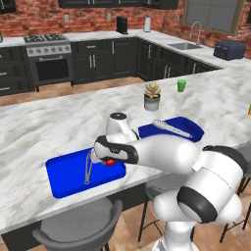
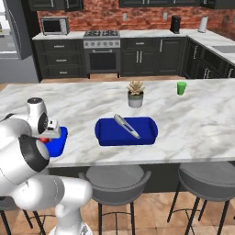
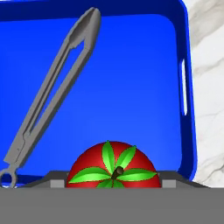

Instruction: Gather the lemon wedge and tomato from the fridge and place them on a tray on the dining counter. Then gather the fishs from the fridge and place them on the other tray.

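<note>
The tomato (image 3: 112, 165) sits between the tool's (image 3: 112, 186) two tips, red with a green star of leaves and a short brown stem. The tips stand apart on either side of it; I cannot tell whether they press on it or only flank it. In the left base view the tool (image 1: 109, 161) hangs over the near blue tray (image 1: 63, 184), and the tomato (image 1: 111, 162) shows as a red spot just under it, low above the tray's floor. From the right the tomato (image 2: 43, 140) peeks out beside the arm, at the tray's (image 2: 58, 142) edge.

Tongs (image 3: 48, 96) lie on the tray floor beyond the tool and to its left in the hand view, long and grey, well apart from the tomato. In the left base view these tongs (image 1: 88, 168) lie beside the tool.

Farther along the tabletop (image 1: 59, 122) lies a second blue tray (image 2: 126, 131) carrying another pair of tongs (image 2: 126, 125). Past it stand a potted plant (image 2: 135, 94) and a green cup (image 2: 181, 88). The tabletop is white-grey marble, with round grey stools (image 2: 114, 176) along its near side. Behind are dark cabinets, a stove (image 2: 102, 50), a microwave (image 2: 55, 25) and a red brick wall.
</note>
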Motion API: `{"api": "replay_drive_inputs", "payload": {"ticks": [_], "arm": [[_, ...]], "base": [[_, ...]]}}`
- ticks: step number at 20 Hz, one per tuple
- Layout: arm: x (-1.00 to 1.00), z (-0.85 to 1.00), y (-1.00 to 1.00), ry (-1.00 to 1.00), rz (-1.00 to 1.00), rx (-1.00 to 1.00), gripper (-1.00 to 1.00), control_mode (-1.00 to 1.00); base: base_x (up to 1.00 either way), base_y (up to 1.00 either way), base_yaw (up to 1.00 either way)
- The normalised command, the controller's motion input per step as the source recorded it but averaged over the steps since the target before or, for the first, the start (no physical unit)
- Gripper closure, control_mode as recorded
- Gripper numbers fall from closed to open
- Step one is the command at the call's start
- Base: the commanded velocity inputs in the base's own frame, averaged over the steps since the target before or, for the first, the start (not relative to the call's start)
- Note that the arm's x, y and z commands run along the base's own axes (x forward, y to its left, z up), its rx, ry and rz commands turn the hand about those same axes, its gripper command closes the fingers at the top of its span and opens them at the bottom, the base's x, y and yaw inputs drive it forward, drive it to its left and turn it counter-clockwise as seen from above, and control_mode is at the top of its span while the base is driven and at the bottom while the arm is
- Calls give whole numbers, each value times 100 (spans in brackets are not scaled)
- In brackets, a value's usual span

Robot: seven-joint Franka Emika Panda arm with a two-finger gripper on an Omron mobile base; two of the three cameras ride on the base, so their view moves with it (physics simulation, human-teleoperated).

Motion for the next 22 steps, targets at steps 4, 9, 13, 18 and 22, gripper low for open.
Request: {"api": "replay_drive_inputs", "payload": {"ticks": [4,9,13,18,22], "arm": [[13,-23,0,0,0,0,100,-100],[23,-17,0,3,0,0,100,-100],[9,-11,11,0,0,0,100,-100],[3,-6,18,0,0,0,100,-100],[0,-14,10,0,0,0,100,-100]], "base": [[0,0,0],[0,0,0],[0,0,0],[0,0,0],[0,0,0]]}}
